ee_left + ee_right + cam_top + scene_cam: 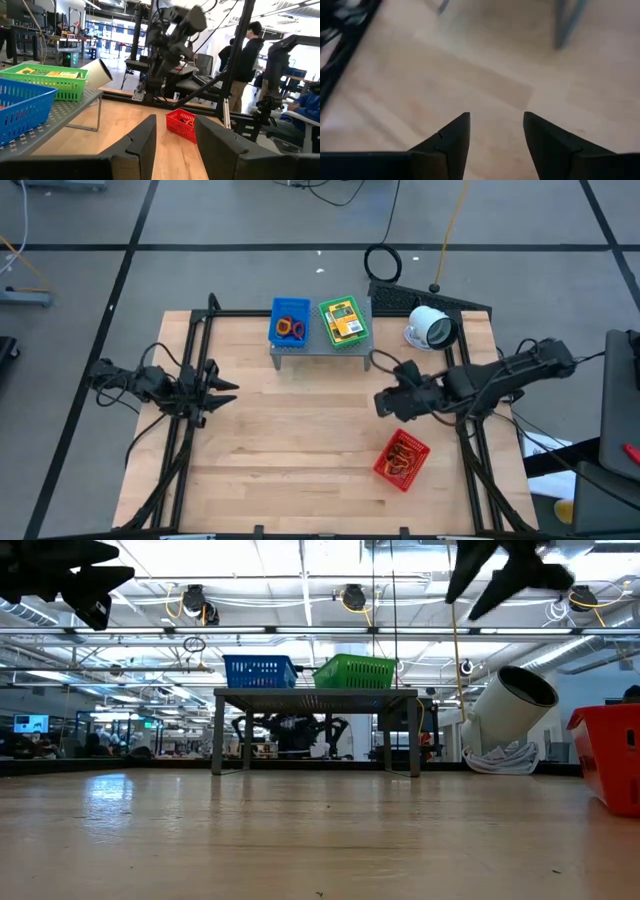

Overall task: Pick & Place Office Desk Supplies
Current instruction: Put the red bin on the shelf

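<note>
Yellow packets with green labels [343,320] lie in a green basket [362,318]. Orange and purple small things [291,329] lie in a blue basket [276,320]. Both baskets stand on a grey perforated shelf [320,348] at the table's far edge. A red basket [402,458] near the right front holds orange rubber bands [404,454]. My right gripper [496,116] hangs open above the bare wood [485,85], between the shelf and the red basket [383,402], with nothing between its fingers. My left gripper [175,120] stands open at the table's left [228,390], pointing level toward the right.
A white round device [430,328] lies at the far right beside the shelf. Black frame rails [190,430] run along the table's left and right sides. Bare wood lies in the table's middle and front. People stand in the room beyond the table [247,55].
</note>
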Controlling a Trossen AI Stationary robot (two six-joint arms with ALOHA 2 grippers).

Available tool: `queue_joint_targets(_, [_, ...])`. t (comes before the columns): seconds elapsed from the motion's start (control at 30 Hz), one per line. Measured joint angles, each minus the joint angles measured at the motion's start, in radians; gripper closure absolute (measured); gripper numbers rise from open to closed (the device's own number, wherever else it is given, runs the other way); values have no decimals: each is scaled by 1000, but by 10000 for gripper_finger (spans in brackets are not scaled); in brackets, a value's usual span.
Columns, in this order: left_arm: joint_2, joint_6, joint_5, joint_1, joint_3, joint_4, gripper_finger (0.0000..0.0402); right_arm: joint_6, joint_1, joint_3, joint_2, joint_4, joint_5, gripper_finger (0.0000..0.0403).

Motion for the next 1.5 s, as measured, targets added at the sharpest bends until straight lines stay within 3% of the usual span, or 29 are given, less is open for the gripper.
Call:
queue_joint_targets(0.2, [0, 0, 0, 0, 0, -2, 261, 141, -15, 404, 228, -419, 71, 229])
queue_joint_targets(0.33, [0, 0, 1, 0, 0, -1, 261, 235, -16, 596, 383, -634, 26, 229])
queue_joint_targets(0.4, [0, 0, 0, 0, 0, -3, 261, 290, -16, 640, 435, -651, -23, 229])
queue_joint_targets(0.67, [0, 0, 1, 0, 0, -2, 261, 600, 71, 632, 502, -651, -201, 229])
queue_joint_targets(0.8, [0, -1, 0, 0, 0, -1, 261, 731, 102, 632, 493, -658, -229, 229])
queue_joint_targets(1.27, [0, -1, 0, 0, 0, 1, 261, 830, 116, 401, 320, -650, -334, 229])
queue_joint_targets(1.5, [0, -1, 0, 0, 0, 0, 261, 1010, 238, 307, 286, -653, -420, 229])
